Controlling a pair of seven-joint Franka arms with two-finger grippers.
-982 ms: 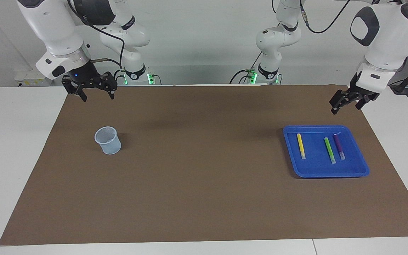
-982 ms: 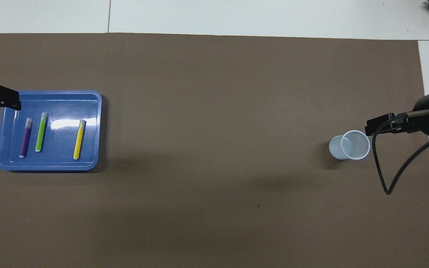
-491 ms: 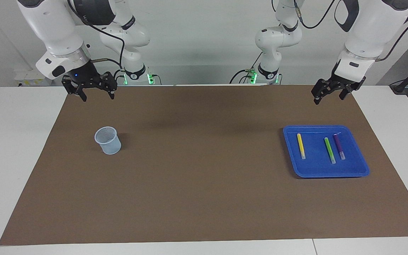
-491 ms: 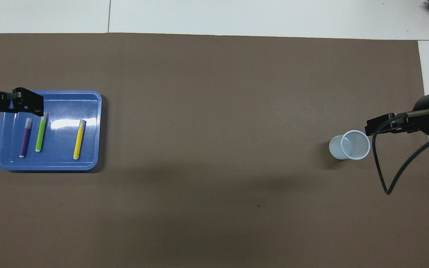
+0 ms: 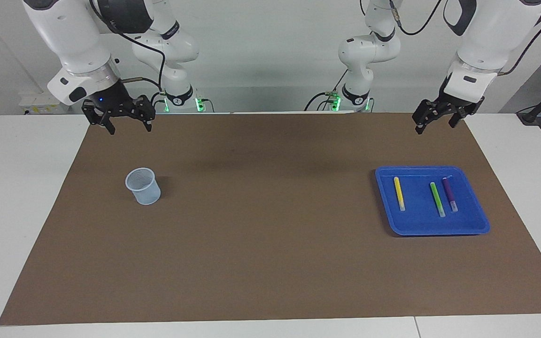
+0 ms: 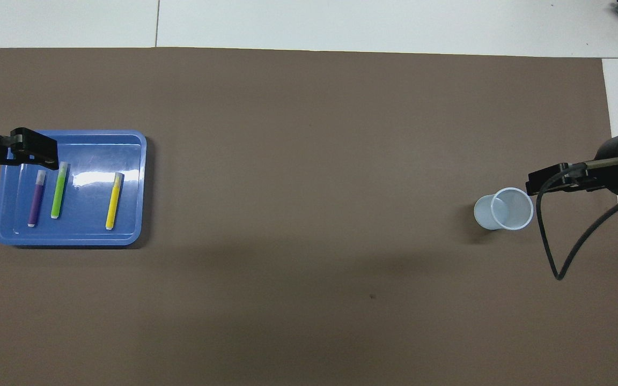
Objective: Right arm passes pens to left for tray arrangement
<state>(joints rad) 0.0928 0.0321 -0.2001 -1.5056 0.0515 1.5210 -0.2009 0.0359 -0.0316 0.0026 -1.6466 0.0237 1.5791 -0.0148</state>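
The blue tray [image 5: 421, 221] lies on the mat at the left arm's end; it also shows in the overhead view [image 6: 89, 231]. In it lie three pens side by side, apart from each other: yellow [image 5: 398, 193] [image 6: 114, 200], green [image 5: 437, 199] [image 6: 59, 190] and purple [image 5: 449, 193] [image 6: 35, 197]. My left gripper [image 5: 435, 126] [image 6: 30, 151] hangs open and empty in the air above the tray. My right gripper [image 5: 129, 126] [image 6: 547, 181] hangs open and empty over the mat at the right arm's end.
A pale translucent cup [image 5: 143, 186] [image 6: 504, 208] stands upright on the brown mat [image 5: 261, 225] toward the right arm's end. It looks empty. White table surface surrounds the mat. A black cable [image 6: 556, 257] loops from the right wrist.
My left gripper has swung from the mat's end edge toward the table's middle and risen a little. The right arm, the pens, the tray and the cup have not moved.
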